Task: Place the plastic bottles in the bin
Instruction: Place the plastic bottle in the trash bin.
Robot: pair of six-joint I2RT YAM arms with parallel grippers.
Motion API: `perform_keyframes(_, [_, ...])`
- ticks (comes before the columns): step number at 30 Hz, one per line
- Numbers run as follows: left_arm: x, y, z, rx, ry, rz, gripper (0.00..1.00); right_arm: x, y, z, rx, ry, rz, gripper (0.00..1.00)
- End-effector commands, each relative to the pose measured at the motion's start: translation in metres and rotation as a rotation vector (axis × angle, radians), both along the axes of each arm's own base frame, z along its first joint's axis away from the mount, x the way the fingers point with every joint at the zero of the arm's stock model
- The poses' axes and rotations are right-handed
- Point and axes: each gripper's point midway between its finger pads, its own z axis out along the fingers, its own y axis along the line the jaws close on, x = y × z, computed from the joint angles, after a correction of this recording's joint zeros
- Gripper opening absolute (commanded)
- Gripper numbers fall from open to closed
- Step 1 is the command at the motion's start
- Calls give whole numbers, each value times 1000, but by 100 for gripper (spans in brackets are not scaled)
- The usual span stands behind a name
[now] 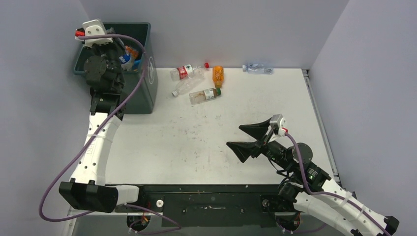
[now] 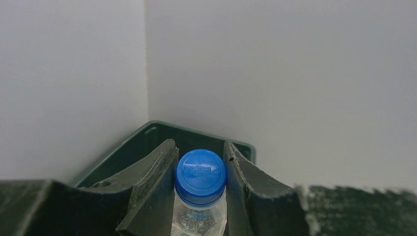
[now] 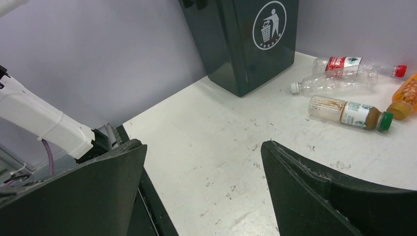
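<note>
At the upper left of the overhead view, your left gripper [image 2: 199,151] is clenched on a clear bottle [image 2: 200,196], one finger on each side of its neck just under the blue cap. It holds the bottle over the open top of the bin [image 1: 146,91], whose far corner rim shows just beyond the cap in the left wrist view. Other bottles, orange and blue among them, already lie inside the bin.

Right of centre, your right gripper [image 1: 235,136] is spread wide and grasps nothing, above bare table [image 1: 187,147].

Five bottles lie on their sides at the upper middle of the table, right of the bin:
- a red-label bottle [image 1: 189,72]
- a white-cap bottle [image 1: 186,86] just beside it
- a green-cap bottle [image 1: 205,95]
- an orange bottle [image 1: 218,76]
- a pale bottle [image 1: 257,68] alone at the far edge
</note>
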Motion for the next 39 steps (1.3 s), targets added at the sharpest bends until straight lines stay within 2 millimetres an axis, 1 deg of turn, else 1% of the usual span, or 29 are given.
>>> perform_keyframes(1, [-5, 32, 2, -41, -61, 99, 0, 2, 3, 2, 34, -5, -3, 90])
perform_keyframes(5, [-6, 53, -13, -23, -14, 197, 0, 5, 4, -2, 27, 4, -9, 90])
perform_keyframes(8, [-10, 79, -27, -28, 37, 338, 0, 6, 6, -4, 20, 11, -6, 90])
perform_keyframes(9, [-12, 86, -30, -48, 33, 355, 0, 6, 7, -5, 18, 15, -6, 90])
perform_keyframes(10, [-13, 87, -31, -69, 21, 342, 0, 6, 7, -6, 19, 16, -6, 90])
perform_keyframes(11, [-12, 84, -29, -79, 2, 302, 0, 7, 7, -8, 18, 22, -6, 90])
perform_keyframes(12, [-8, 74, -27, -71, -16, 242, 0, 7, 8, -9, 18, 26, -7, 90])
perform_keyframes(16, [4, 20, -1, -63, -126, -91, 0, 9, 11, -12, 17, 35, -1, 90])
perform_keyframes(17, [8, 11, 3, -67, -131, -139, 0, 9, 12, -12, 16, 37, 0, 90])
perform_keyframes(19, [21, 2, 7, -73, -122, -192, 0, 9, 13, -13, 15, 40, 0, 90])
perform_keyframes(21, [39, -2, 1, -68, -91, -207, 0, 9, 13, -16, 11, 44, 1, 90])
perform_keyframes(23, [58, 5, -11, -74, -73, -176, 0, 11, 13, -20, 8, 50, -4, 90])
perform_keyframes(25, [72, 11, -22, -91, -101, -143, 0, 12, 14, -24, 5, 59, -10, 90])
perform_keyframes(26, [78, 24, -24, -81, -134, -114, 0, 12, 15, -26, 2, 66, -6, 90])
perform_keyframes(27, [83, 29, -24, -60, -167, -104, 0, 13, 17, -29, -3, 75, -1, 90])
perform_keyframes(28, [92, 31, -27, -27, -194, -95, 0, 13, 19, -33, -9, 87, 5, 90])
perform_keyframes(30, [103, 35, -24, 17, -241, -65, 0, 13, 22, -40, -17, 110, 15, 90])
perform_keyframes(33, [121, 42, -15, 24, -273, -51, 0, 13, 24, -54, -22, 140, 16, 90])
perform_keyframes(35, [136, 38, -14, 25, -256, -76, 0, 14, 25, -62, -25, 158, 15, 90])
perform_keyframes(36, [143, 33, -12, 24, -244, -103, 0, 14, 25, -68, -29, 167, 14, 90])
perform_keyframes(38, [160, 17, -28, 28, -187, -151, 1, 15, 26, -74, -27, 179, 14, 90])
perform_keyframes(39, [168, 11, -39, 30, -154, -165, 8, 15, 28, -77, -27, 186, 17, 90])
